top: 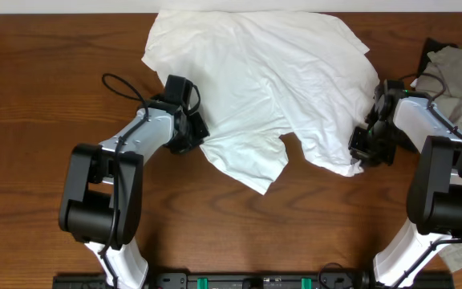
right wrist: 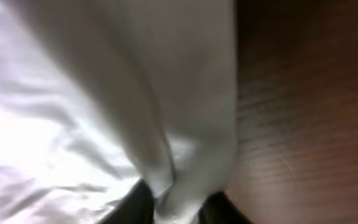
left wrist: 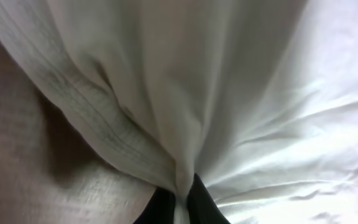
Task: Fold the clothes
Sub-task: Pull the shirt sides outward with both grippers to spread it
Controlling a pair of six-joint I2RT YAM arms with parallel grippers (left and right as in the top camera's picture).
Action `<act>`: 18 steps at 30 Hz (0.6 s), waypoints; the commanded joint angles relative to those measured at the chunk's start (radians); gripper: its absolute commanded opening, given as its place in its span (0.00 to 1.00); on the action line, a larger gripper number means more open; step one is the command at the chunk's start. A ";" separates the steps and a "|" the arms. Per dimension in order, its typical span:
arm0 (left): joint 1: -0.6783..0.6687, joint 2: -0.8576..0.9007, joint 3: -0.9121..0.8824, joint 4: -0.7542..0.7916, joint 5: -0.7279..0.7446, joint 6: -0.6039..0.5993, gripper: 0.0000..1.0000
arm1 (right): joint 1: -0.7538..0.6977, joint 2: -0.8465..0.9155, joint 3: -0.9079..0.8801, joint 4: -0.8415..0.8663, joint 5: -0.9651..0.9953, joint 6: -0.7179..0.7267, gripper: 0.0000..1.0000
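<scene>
While the white T-shirt is lying spread out and pretty wrinkly across the far half of the wooden table, both arms are reaching into it from opposite sides. One pointed flap of it is trailing toward the near edge, roughly in the middle.

The left gripper is sitting right at the shirt's left edge. On the left wrist cam its jaws are squeezing tight on a gathered fold of the fabric, and the cloth is fanning up and out from between the dark fingers, with a stitched hem running down the left side of the fold.

The right gripper is working the shirt's near right corner. The right wrist cam is blurry, but a thick bunched fold is sitting between its two dark fingers, and the jaws are looking closed in on it with the cloth filling the gap. Bare wood is showing just to the right of that fold.

Off at the far right edge of the table, a pile of greyish cloth is lying apart from the shirt.
</scene>
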 commanded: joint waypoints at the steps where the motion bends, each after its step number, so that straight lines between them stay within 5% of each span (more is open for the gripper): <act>1: 0.051 0.104 -0.088 -0.098 -0.065 0.021 0.06 | -0.007 0.026 -0.023 0.028 -0.015 0.020 0.01; 18: 0.417 0.104 -0.002 -0.340 -0.066 0.288 0.06 | -0.141 0.026 0.051 0.035 -0.012 0.027 0.01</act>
